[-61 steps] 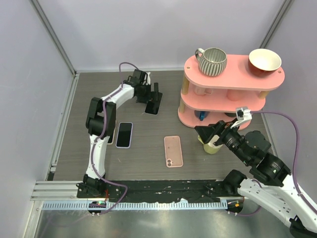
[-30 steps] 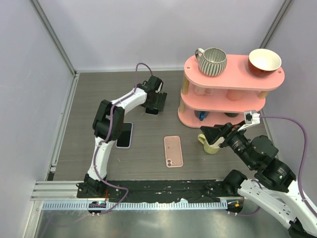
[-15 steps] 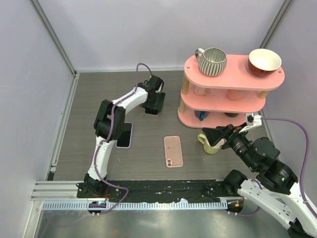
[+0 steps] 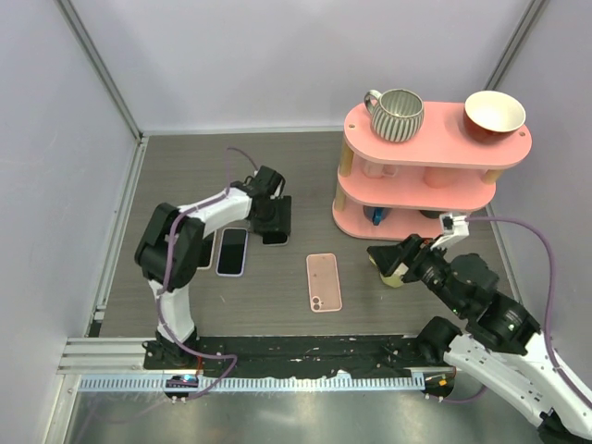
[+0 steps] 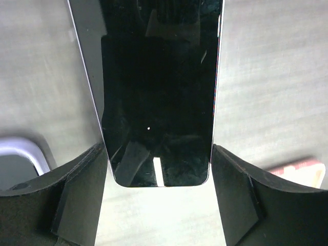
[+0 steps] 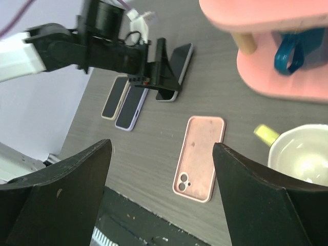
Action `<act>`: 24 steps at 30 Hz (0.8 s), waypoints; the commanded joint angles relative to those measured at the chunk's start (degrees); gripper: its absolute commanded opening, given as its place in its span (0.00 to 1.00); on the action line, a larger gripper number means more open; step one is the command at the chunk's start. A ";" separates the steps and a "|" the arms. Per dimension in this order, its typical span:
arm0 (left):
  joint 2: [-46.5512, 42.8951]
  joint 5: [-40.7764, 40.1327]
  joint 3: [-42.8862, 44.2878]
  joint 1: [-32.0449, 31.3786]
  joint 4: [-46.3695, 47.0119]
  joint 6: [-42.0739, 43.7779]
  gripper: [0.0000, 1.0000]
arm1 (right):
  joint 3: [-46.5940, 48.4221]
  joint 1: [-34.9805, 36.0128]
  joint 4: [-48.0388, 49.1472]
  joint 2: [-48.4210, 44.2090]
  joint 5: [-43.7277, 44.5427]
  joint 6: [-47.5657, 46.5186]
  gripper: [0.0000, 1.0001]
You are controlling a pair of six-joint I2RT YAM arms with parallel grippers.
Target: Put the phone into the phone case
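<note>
The phone is between the two fingers of the left end effector, screen facing up. Both fingers press on its long edges, so it is pinched. Whether its underside touches the surface, I cannot tell.

To the right of this end effector, and closer to the arm bases, lies the pink phone case, flat on the surface and apart from the phone. On the left side of the end effector, just beside it, lies a lilac-cased phone. A beige phone lies next to that one, partly hidden under the left arm in the top view.

The right end effector has its fingers spread wide and holds nothing. It hangs above a yellow mug. This mug stands near the foot of the pink rack, well to the right of the phone case.

The rack carries a striped mug and a red bowl on its top shelf. A blue mug stands on the lower shelf.
</note>
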 commanded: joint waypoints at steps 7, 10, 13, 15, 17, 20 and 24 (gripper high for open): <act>-17.41 13.21 -21.11 -0.33 8.35 -9.83 0.54 | -1.40 0.22 11.74 17.30 -6.56 9.90 0.77; -20.66 14.00 -26.11 -0.41 10.44 -11.14 0.53 | -0.52 0.40 15.67 23.20 -6.72 12.17 0.72; -25.30 16.55 -31.39 -0.50 13.87 -13.51 0.52 | -1.22 1.89 19.64 28.21 -6.82 13.85 0.67; -27.60 17.34 -33.60 -0.68 15.02 -14.57 0.52 | -1.48 2.94 20.27 30.34 -3.85 15.34 0.66; -30.24 17.96 -35.54 -0.68 15.47 -14.75 0.52 | -2.18 5.22 23.69 33.23 -2.17 16.31 0.65; -32.61 19.89 -37.30 -0.76 16.08 -14.75 0.51 | -2.45 7.42 27.73 39.10 -1.37 17.28 0.65; -34.38 21.47 -39.41 -0.76 17.49 -14.67 0.51 | 0.09 10.15 31.43 47.63 -1.19 17.20 0.65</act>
